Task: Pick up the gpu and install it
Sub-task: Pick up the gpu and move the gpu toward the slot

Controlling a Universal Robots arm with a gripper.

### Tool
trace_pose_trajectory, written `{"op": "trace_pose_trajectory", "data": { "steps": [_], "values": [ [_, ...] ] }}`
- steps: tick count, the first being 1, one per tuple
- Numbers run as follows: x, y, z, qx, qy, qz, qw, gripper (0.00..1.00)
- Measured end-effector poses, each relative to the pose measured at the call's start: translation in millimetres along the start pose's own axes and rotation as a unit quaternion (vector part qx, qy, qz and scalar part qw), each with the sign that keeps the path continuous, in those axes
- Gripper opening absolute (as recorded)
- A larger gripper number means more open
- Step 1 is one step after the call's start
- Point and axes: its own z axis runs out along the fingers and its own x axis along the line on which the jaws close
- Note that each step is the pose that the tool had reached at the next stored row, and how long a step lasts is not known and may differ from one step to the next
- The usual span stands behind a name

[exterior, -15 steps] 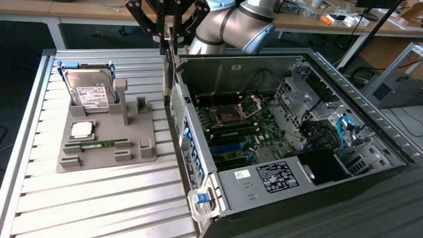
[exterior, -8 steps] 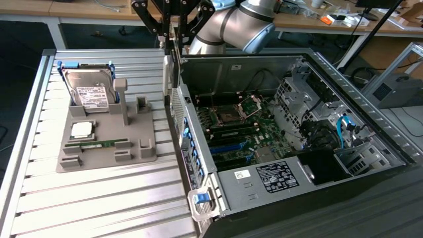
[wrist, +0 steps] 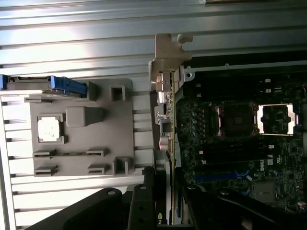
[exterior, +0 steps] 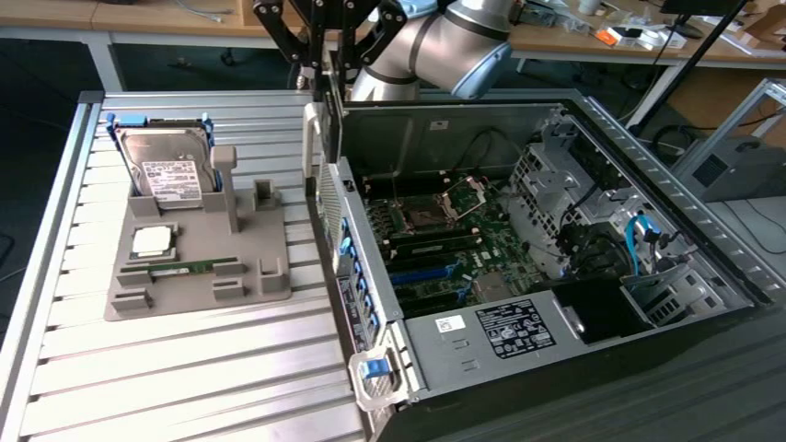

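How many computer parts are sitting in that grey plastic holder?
3. A silver hard drive with white label stands at the grey plastic holder's far end, a square silver processor chip lies in its middle, and a thin green memory stick lies just nearer. None seems hidden.

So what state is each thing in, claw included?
claw: shut on the gpu
gpu: held on edge, not seated
computer case: side open
CPU socket: cover flipped open
hard drive: standing in the tray
processor chip: flat in the tray
RAM stick: lying in the tray
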Motion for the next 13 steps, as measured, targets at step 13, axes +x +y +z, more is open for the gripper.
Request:
{"op": "trace_pose_trajectory", "data": {
  "steps": [13],
  "values": [
    [-12.4, 1.0, 0.3, 0.0012, -0.0001, 0.000, 1.0000, 0.27]
  ]
}}
